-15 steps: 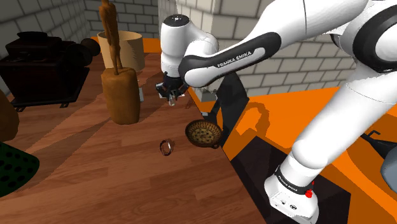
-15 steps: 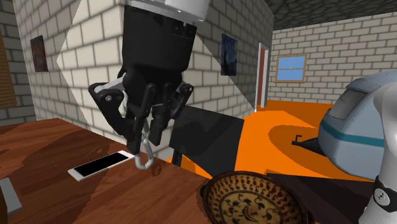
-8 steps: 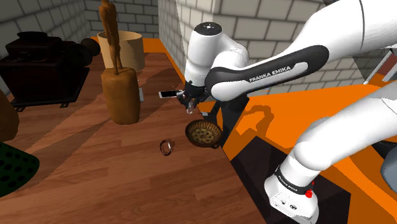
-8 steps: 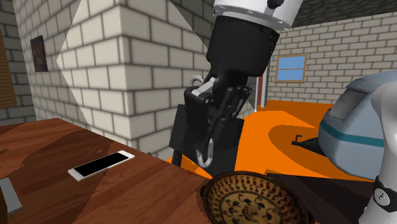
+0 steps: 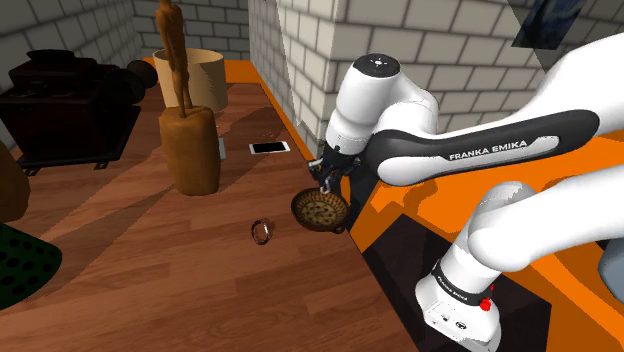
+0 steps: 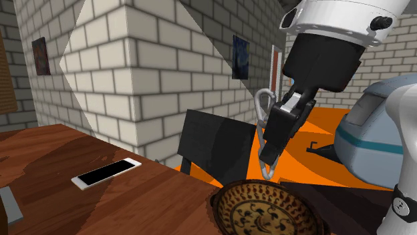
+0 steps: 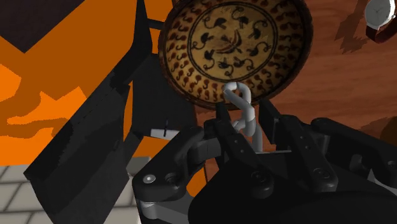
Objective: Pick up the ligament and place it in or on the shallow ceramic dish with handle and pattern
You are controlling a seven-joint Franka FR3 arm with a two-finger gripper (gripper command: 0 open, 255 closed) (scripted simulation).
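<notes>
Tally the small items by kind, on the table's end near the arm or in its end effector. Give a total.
phone: 1
wristwatch: 1
patterned dish: 1
grey metal link, clasped in the end effector: 1
Total: 4

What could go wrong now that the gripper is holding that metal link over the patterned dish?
1. The link hangs from the gripper near the rim of the dish, not its centre; released here, it might strike the rim and bounce out.
2. The dish sits at the edge of the table, so a bounce could carry the link off to the orange floor.
</notes>
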